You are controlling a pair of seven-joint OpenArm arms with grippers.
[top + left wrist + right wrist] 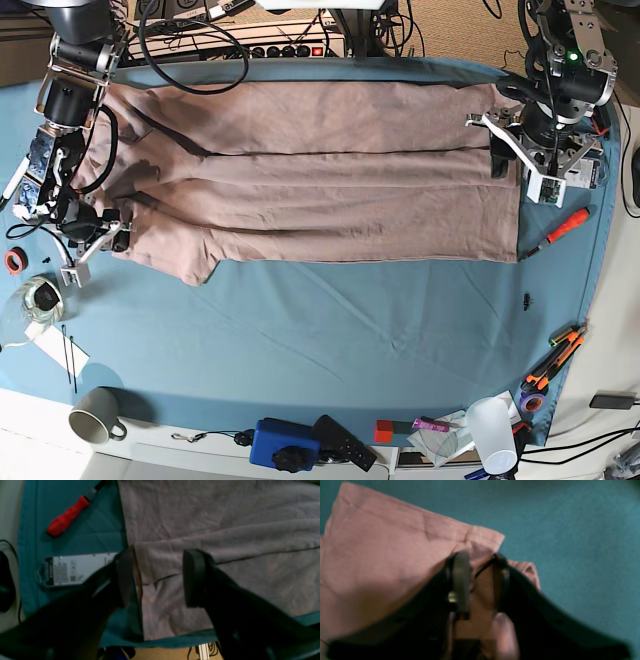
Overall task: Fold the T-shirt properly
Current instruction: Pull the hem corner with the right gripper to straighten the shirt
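Observation:
The dusty-pink T-shirt [320, 190] lies flat across the blue table cloth [350, 330], folded into a long band. At the band's right end in the base view, my left gripper [503, 160] stands open. In the left wrist view the left gripper [160, 580] straddles the T-shirt [225, 530] at its edge, one finger over the cloth, the other over the fabric. At the band's left end, my right gripper [113, 236] sits at the sleeve. In the right wrist view the right gripper [482, 580] is closing its fingers around a bunched fold of the T-shirt [382, 550].
A red-handled screwdriver [67, 516] and a clear plastic case [75, 568] lie on the cloth beside my left gripper. A grey mug [95, 415], a blue box [285, 440], a plastic cup [490, 425] and small tools line the front edge. Cables run along the back.

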